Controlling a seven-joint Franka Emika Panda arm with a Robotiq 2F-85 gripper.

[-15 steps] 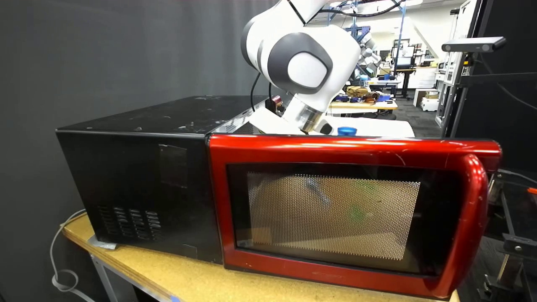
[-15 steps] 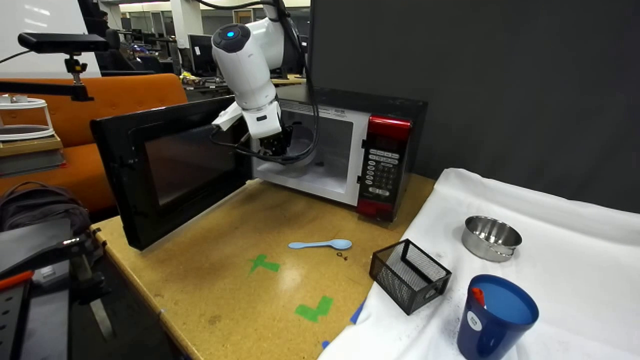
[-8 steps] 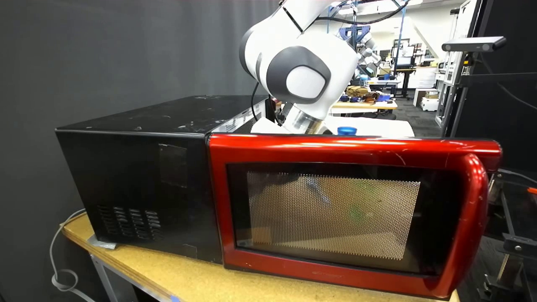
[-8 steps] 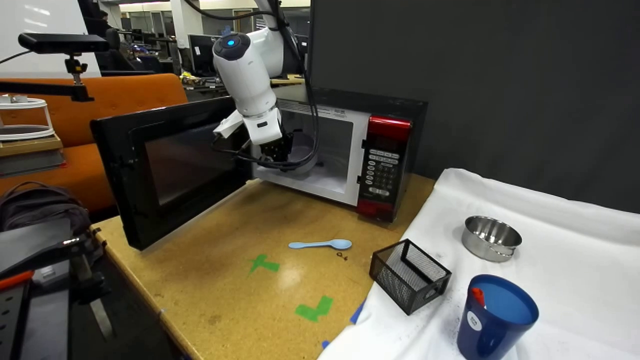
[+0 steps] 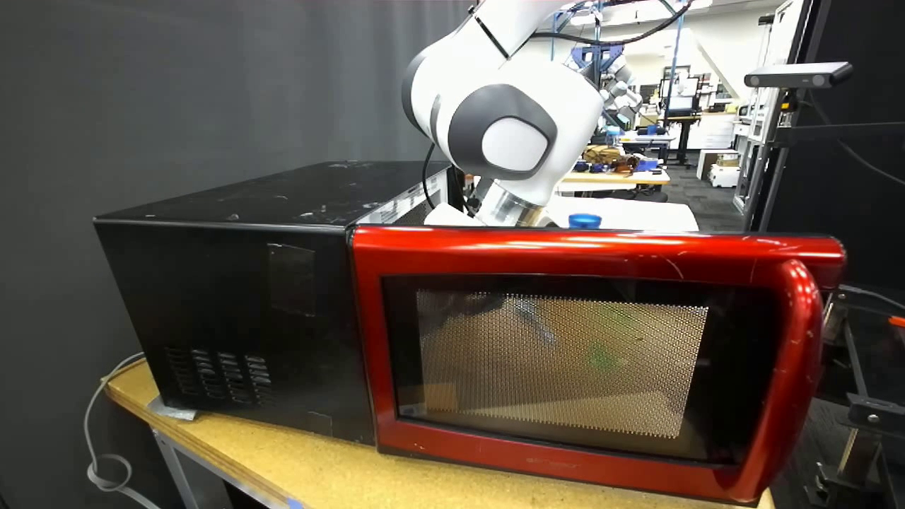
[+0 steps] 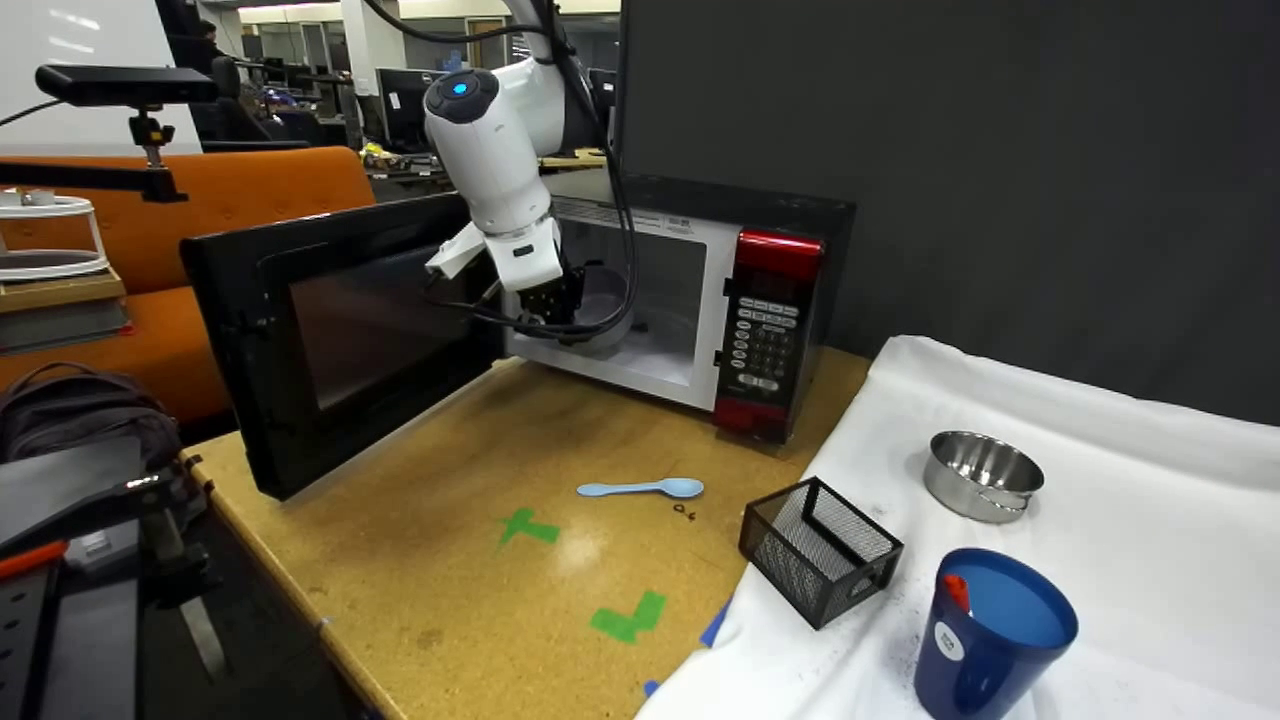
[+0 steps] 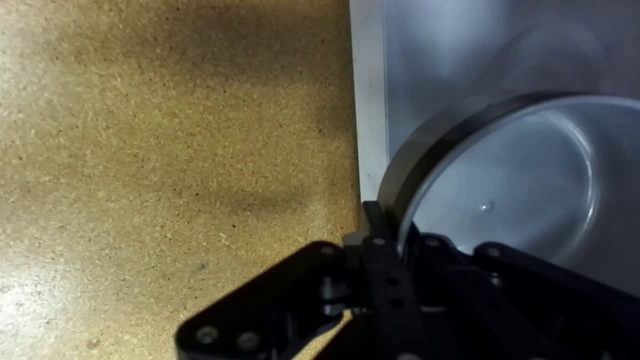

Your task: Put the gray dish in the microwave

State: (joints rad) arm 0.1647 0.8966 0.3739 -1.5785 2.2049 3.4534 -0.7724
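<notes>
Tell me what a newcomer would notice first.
Probably the glossy red door, standing open across an exterior view. Next, in the wrist view, the end effector pinching the rim of the gray dish at the mouth of the microwave. Then the blue spoon on the wooden table.

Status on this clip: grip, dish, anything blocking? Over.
Pincer shut on gray dish. Dish looks mostly inside microwave; resting there or not, unclear. Door wide open, not blocking.

Your arm [image 6: 490,160] is smooth, rounded and white, with a dark gray joint ring [image 5: 466,131], a silvery collar [image 5: 506,206], a blue light [image 6: 460,89] and black cables [image 6: 631,240]; your black fingers [image 7: 387,270] carry round metal screws [image 7: 207,334].
</notes>
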